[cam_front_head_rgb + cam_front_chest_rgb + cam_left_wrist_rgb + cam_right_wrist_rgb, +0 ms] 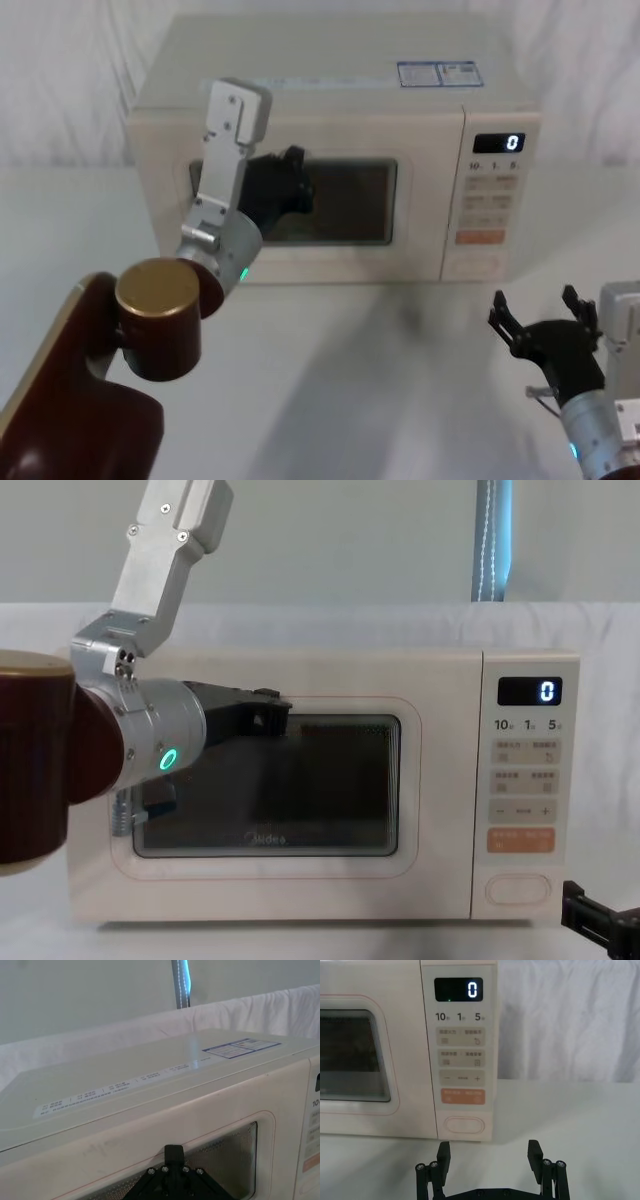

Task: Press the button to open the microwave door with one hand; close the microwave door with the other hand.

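Left hand (290,180) presses the shut microwave door (300,205), grip unclear; push squarely. Right hand (490,1156) gapes, empty.

The microwave (330,150) stands on the table (350,380), toward its far side, with a draped backdrop (60,80) behind it. The microwave door (300,870) takes up the left and centre of the front and lies flush with the casing. The control panel (460,1055) sits to the right of the door; the display (459,989) is at its top and the button (464,1125) at its bottom. The left gripper (285,185) is raised before the door's window, apparently at or against the surface, though contact cannot be confirmed. The right gripper (489,1156) sits low over the table, in front of the panel, level with the button and apart from it.
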